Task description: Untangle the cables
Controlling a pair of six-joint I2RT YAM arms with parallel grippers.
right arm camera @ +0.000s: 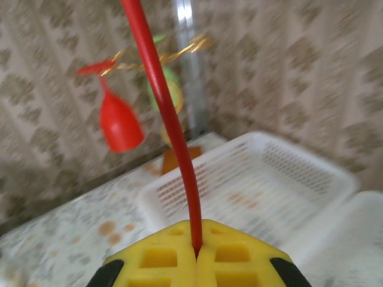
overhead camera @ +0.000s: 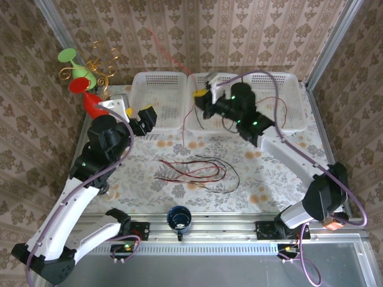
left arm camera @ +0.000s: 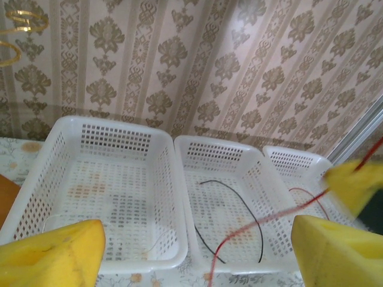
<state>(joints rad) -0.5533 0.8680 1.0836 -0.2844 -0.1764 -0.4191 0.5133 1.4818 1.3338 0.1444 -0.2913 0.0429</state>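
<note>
R gripper (right arm camera: 196, 251) clamped on one red cable (right arm camera: 161, 107) at top centre of overhead view, L gripper (overhead camera: 145, 115) jaws apart upper left, remaining cables (overhead camera: 197, 170) tangled mid-frame; step looks like drawing a strand free, next prob needs slow pull clear, then drop into a basket (left arm camera: 209, 152).

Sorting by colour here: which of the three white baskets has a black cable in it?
The middle basket: a black cable loops across its floor. The right basket holds a red cable; the left basket shows no black one.
</note>
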